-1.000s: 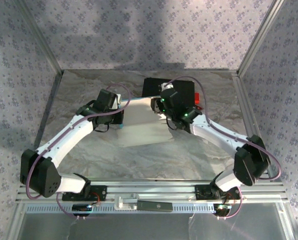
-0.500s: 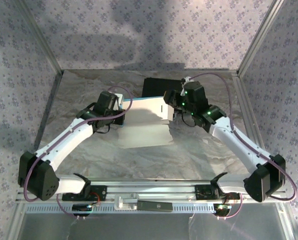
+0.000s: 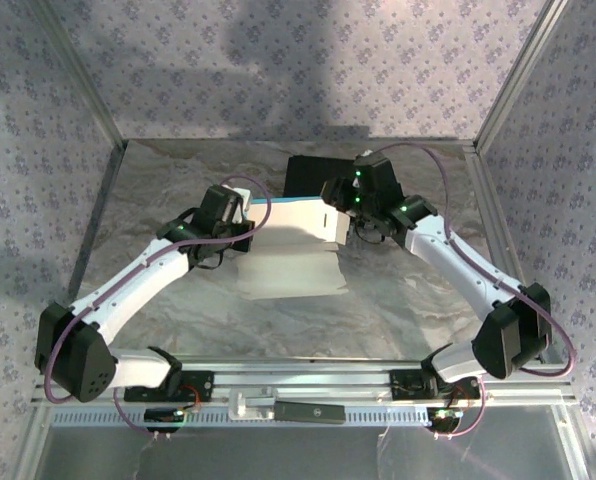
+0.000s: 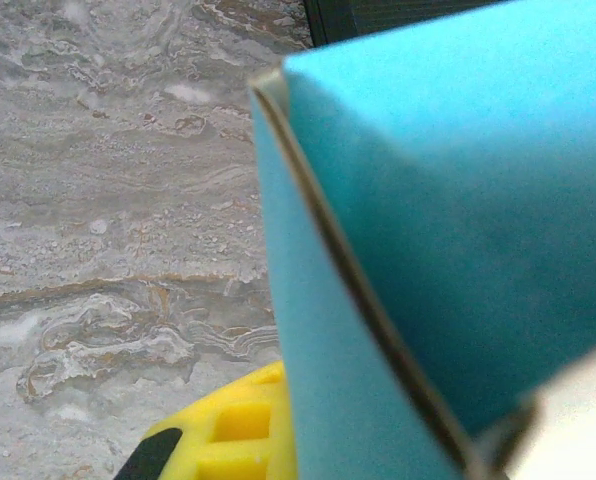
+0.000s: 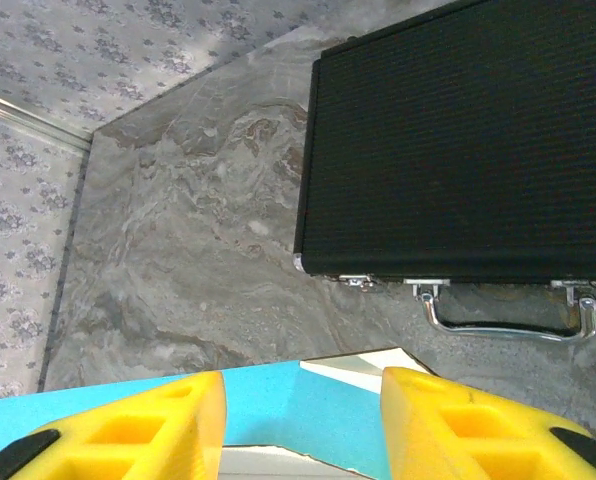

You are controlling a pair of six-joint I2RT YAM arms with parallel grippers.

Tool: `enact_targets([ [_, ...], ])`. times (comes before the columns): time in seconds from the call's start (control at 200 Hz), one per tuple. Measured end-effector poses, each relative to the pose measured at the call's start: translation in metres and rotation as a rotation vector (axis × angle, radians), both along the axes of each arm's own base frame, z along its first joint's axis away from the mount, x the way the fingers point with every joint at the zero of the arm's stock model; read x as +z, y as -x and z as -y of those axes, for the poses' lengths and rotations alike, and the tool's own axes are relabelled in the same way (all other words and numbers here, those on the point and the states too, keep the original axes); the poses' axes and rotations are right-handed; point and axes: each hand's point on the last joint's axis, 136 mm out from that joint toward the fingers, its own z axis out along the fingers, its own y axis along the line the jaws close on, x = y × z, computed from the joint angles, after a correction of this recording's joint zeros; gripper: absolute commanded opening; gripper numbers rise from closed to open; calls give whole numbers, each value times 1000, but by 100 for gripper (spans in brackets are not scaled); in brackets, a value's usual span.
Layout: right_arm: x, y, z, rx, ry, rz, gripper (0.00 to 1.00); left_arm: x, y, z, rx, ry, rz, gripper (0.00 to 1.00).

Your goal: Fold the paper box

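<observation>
The paper box (image 3: 290,258) lies mid-table as a partly folded sheet, white side up, with a cyan strip along its far edge. My left gripper (image 3: 246,230) is shut on its left edge. In the left wrist view one yellow finger (image 4: 223,430) presses against a raised cyan panel (image 4: 448,220), and the other finger is hidden behind it. My right gripper (image 3: 336,208) hovers at the sheet's upright far-right flap. It is open (image 5: 303,425), with the cyan panel (image 5: 323,415) and a white tab (image 5: 363,367) showing between its fingers.
A black hard case (image 5: 468,140) with metal latches and a handle lies just behind the sheet (image 3: 313,175). Patterned walls and metal posts ring the marbled table (image 3: 398,300). A metal rail runs along the near edge.
My right gripper moved a little further right, to the sheet's far-right corner. The sheet's right flap now stands up. My left gripper shifted slightly right with the edge it holds.
</observation>
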Motion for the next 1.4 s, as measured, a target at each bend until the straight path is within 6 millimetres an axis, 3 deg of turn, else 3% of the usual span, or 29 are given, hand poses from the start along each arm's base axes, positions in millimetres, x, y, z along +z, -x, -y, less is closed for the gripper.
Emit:
enact_targets([
  [0.305,-17,4,0,-42,-56,-67,46,2,0,0,2,-8,17,0],
  [0.645,-2,-2,-14,-61,-215,-68,46,5,0,5,-7,-3,30,0],
  [0.755,-6,-5,-17,-73,-265,-82,44,9,1,3,-4,0,42,0],
  [1.074,-19,-12,-21,-132,-381,-127,20,6,4,1,-2,-12,44,0],
  [1.194,-20,-14,-23,-158,-453,-132,0,3,5,2,-3,-15,42,0],
  [1.399,-32,-13,-23,-232,-580,-166,0,-6,6,3,-2,-26,48,0],
])
